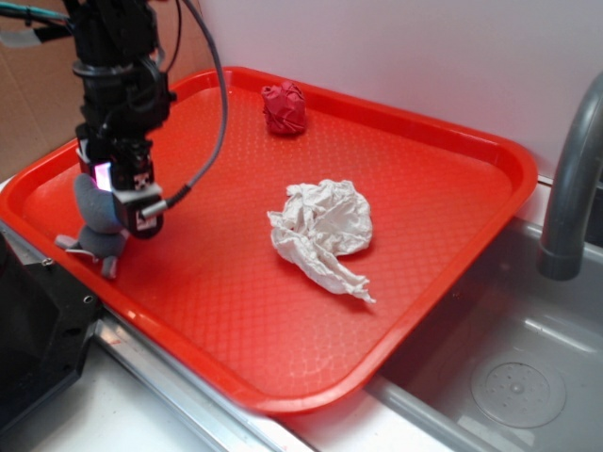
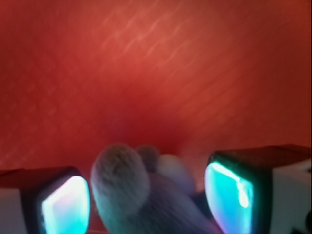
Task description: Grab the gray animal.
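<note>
Gripper (image 2: 146,195) stood spread astride the gray animal (image 2: 131,195), its body between the pads, nearer the left pad (image 2: 66,207), not yet pinched.

The exterior view is evenly and brightly lit, fairly sharp, with soft sheen on the red tray (image 1: 443,188) and a faint shadow beside the paper wad (image 1: 323,231). The wrist view is dim and blurred: the tray is a red haze darkening toward the middle, the mouse (image 2: 131,195) is out of focus, and the fingers (image 2: 229,197) glow cyan.
</note>
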Robot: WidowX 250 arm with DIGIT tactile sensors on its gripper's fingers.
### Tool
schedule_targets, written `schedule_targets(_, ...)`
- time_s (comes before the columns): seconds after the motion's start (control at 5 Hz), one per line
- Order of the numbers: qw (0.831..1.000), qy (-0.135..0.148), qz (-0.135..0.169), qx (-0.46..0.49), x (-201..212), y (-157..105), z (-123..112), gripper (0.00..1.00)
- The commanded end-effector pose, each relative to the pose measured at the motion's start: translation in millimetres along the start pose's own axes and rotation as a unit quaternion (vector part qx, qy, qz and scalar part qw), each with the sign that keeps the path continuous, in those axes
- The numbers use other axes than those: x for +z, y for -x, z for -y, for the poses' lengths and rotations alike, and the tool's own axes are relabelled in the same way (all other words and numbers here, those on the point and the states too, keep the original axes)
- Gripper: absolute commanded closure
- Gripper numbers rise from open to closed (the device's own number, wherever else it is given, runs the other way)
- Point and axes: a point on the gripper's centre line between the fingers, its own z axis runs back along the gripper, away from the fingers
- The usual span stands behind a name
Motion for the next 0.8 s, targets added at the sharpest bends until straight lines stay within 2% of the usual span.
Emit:
schedule_targets(0.0, 1.000, -0.025, -0.001, -0.005, 1, -5, 3, 1.00)
schedule_targets(0.2, 0.999, -0.032, 0.032, 0.010, 13, 2, -1, 1.00)
schedule_targets(0.4, 0.989, -0.037, 0.137, 0.046, 62, 13, -2, 1.00)
schedule_targets(0.6, 0.979, -0.044, 0.186, 0.076, 115, 1, 20, 1.00)
